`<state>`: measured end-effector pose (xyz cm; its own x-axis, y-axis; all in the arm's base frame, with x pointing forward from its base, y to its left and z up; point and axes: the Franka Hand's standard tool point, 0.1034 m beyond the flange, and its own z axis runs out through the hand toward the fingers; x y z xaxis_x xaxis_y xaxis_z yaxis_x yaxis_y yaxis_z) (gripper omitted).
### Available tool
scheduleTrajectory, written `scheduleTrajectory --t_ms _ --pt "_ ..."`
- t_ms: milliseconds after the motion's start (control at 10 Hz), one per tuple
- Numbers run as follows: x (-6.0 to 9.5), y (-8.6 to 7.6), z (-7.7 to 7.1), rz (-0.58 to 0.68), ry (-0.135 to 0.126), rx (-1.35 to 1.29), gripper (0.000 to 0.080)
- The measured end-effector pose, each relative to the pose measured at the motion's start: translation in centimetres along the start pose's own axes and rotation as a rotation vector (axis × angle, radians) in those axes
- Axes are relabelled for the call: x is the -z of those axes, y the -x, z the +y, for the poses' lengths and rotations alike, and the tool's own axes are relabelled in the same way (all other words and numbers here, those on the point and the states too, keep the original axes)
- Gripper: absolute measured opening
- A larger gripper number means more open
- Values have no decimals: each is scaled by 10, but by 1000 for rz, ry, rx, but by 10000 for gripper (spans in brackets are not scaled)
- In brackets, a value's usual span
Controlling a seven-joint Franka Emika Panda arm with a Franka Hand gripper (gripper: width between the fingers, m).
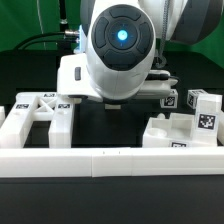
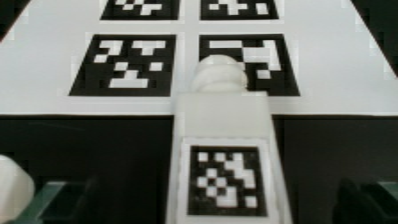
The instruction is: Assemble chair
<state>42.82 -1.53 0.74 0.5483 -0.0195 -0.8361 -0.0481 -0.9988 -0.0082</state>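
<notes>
Border rail (image 1: 110, 160): long, low and white, lying in front of the arm (image 1: 120, 45), nearest the exterior camera.
Worktop (image 1: 112, 125): black, showing between the rail and the arm.
Chair parts: white plastic blocks with small black-and-white square tags, lying loose on both sides of the arm.
Frame part (image 1: 35, 120): open, made of joined bars, on the exterior view's left of the arm, just behind the rail.
Block parts (image 1: 185, 130): a stepped cluster on the exterior view's right of the arm, with a tagged cube end (image 1: 205, 110) standing highest.
Gripper (image 2: 210, 198): spread wide. Its dark fingers (image 2: 54, 200) sit far apart at the arm's tip and grip nothing.
Bar (image 2: 222, 140): long, white and flat-topped, below the arm and between the fingers, touching neither. It has one tag on its top and a rounded peg (image 2: 217, 75) at its far end. I cannot tell whether it rests on the worktop.
Marker board (image 2: 45, 60): flat and white with large tags, beneath the arm beyond the bar. The peg end overlaps the board's near edge.
</notes>
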Motion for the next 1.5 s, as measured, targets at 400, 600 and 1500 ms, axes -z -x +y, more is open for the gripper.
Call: scheduleTrajectory --t_ms 400,600,1500 --pt "0 0 1 0 2 0 284" --pt "3 0 0 3 2 0 284" --pt "105 19 9 126 -16 5 285"
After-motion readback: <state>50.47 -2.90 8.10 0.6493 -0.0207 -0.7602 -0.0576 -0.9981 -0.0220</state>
